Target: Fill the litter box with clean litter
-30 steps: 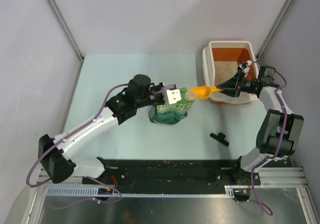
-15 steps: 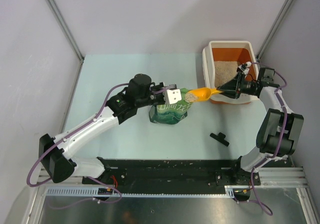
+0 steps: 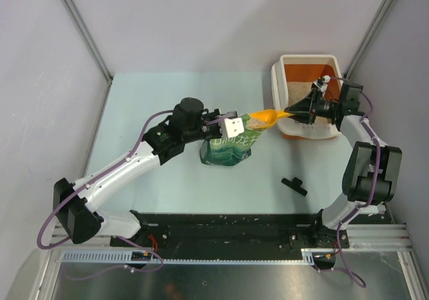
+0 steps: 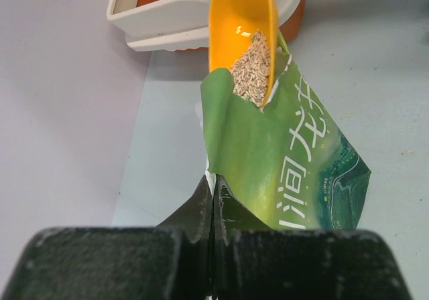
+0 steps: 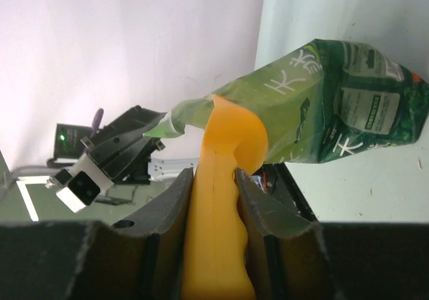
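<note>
The litter box [image 3: 276, 89] stands at the far right of the table [image 3: 167, 99], with some clean litter [image 3: 300, 89] inside. The right gripper [image 5: 214, 199] pinches the loaded scoop [image 4: 241, 19] at the mouth of the bag [image 4: 288, 166], and the left gripper [image 4: 213, 206] pinches the bag edge with its fingers pressed together. We think the scoop should travel level and tip only over the box.

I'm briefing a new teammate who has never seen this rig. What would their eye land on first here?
The yellow-orange scoop at centre, loaded with pale litter, its tip in the mouth of the green bag and its handle between the right arm's jaws. The left arm's jaws pinch the bag's top edge. At the far right stands the orange, white-rimmed litter box, holding some litter.
</note>
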Robot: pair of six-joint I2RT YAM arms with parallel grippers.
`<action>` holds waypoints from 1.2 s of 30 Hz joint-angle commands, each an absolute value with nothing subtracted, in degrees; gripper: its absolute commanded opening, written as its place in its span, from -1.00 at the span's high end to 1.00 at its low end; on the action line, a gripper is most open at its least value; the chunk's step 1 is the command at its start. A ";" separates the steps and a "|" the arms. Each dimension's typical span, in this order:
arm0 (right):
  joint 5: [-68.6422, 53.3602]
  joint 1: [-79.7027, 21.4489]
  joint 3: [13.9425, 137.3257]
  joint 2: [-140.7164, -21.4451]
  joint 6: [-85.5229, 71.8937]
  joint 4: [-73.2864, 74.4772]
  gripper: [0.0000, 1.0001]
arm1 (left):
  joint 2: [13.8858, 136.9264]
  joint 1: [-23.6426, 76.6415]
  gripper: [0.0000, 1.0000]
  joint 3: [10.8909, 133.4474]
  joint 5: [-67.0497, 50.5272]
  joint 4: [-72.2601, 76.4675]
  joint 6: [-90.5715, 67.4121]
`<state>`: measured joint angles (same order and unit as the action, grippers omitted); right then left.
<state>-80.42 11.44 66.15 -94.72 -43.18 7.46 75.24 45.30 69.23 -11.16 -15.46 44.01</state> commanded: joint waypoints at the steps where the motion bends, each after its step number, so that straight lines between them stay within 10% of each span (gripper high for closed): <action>1: -80.58 6.42 64.78 -95.63 -61.57 -18.69 1.00 | 75.76 45.00 1.00 72.16 -11.16 -14.24 45.53; 8: -81.39 11.17 64.78 -95.45 -38.68 11.23 1.00 | 75.76 44.82 1.00 72.60 -10.72 -14.24 46.67; 36: -82.19 30.84 64.69 -96.15 -66.24 -21.85 1.00 | 80.51 44.03 1.00 75.50 -11.43 -14.24 48.34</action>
